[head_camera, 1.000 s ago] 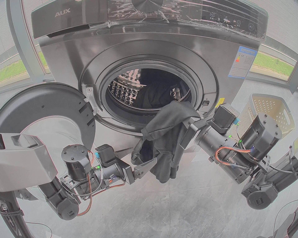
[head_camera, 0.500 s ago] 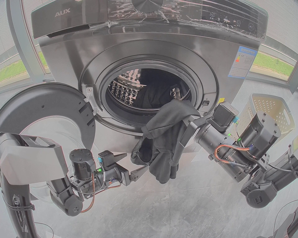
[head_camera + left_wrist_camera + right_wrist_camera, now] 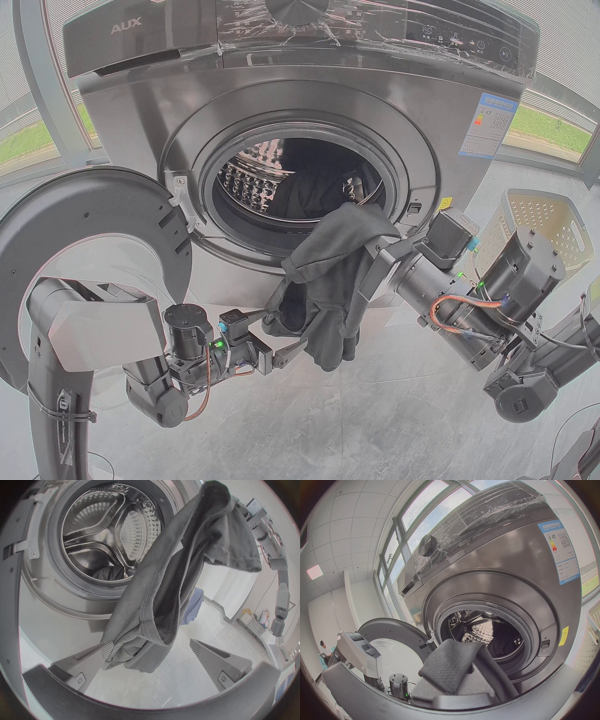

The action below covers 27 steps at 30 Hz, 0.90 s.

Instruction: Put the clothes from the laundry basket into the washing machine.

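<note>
The dark garment (image 3: pixel 331 275) hangs off the right gripper (image 3: pixel 377 245), which looks clamped on its top edge with the cloth draped over the fingers. Its long axis runs pretty much straight down from that hand. The upper fold sits right at the lower lip of the drum opening (image 3: pixel 300 181), just ahead of and a bit above the right gripper. The tail dangles well below it, in front of the washing machine (image 3: pixel 300 94) panel, not inside yet. The left gripper (image 3: pixel 284 326) is way nearer that tail: its fingers are spread apart with the lower hem between them, and in the left wrist view one fingertip (image 3: pixel 107 647) seems to be touching the hem. So the next move probably turns on lifting that low end up and forward over the lip. That lip is the thing in the way, since the tail could snag on it or slide back out. Some dark clothes (image 3: pixel 312 187) already sit in the drum, beyond both hands. The door (image 3: pixel 94 219) is swung open out past the left gripper, and the laundry basket (image 3: pixel 544 225) sits behind the right arm.
</note>
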Motion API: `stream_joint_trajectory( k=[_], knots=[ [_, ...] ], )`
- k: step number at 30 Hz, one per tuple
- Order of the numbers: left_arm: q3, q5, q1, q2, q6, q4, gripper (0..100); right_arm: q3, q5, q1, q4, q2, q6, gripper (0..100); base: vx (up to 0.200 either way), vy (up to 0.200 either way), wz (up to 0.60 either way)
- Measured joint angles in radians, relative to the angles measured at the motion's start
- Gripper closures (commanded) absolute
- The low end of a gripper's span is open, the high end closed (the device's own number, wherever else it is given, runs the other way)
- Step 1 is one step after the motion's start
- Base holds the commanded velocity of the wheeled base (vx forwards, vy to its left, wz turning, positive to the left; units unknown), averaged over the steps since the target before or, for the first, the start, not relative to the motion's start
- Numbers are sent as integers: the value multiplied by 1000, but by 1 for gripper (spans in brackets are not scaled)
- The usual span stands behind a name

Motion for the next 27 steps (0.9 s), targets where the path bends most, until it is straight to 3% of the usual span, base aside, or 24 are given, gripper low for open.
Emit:
stream_joint_trajectory(
  k=[10, 18, 27],
  knots=[
    [-133, -47, 36, 97, 22, 3, 0, 7, 0, 2, 0, 0, 0, 100, 0, 0, 0],
    [-275, -39, 64, 159, 20, 6, 0, 18, 0, 3, -6, 0, 0, 100, 0, 0, 0],
    [-343, -37, 66, 204, 18, 6, 0, 21, 2, 9, -5, 0, 0, 100, 0, 0, 0]
  ],
)
